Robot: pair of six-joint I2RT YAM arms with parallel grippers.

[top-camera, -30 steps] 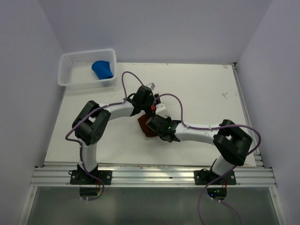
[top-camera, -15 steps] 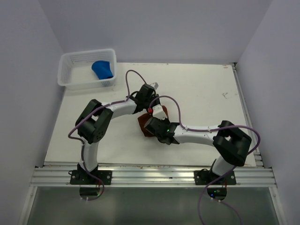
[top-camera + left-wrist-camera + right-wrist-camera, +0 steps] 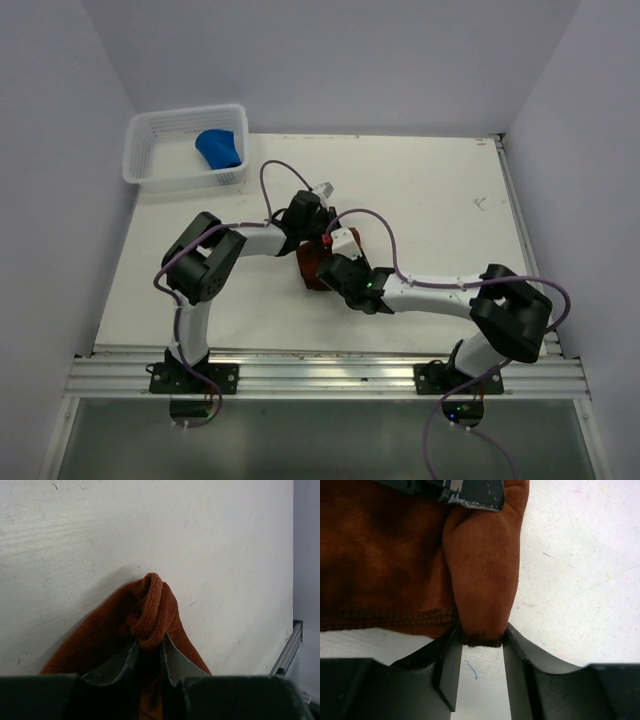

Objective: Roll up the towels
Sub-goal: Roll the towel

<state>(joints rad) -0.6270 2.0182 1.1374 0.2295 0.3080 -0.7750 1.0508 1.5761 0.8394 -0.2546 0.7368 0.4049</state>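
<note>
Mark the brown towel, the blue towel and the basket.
brown towel (image 3: pixel 150 612): left wrist view, on the bunched fold at its top.
blue towel (image 3: pixel 220 148): top view, on the middle of the bundle.
basket (image 3: pixel 180 178): top view, on its near wall.

Left closes, right loosens on the rust-brown towel (image 3: pixel 150 605)
The left tool (image 3: pixel 150 644) has pinched shut on a bunched fold; the right tool (image 3: pixel 481 632) has widened its jaws, its elbow swung rightward.
</note>
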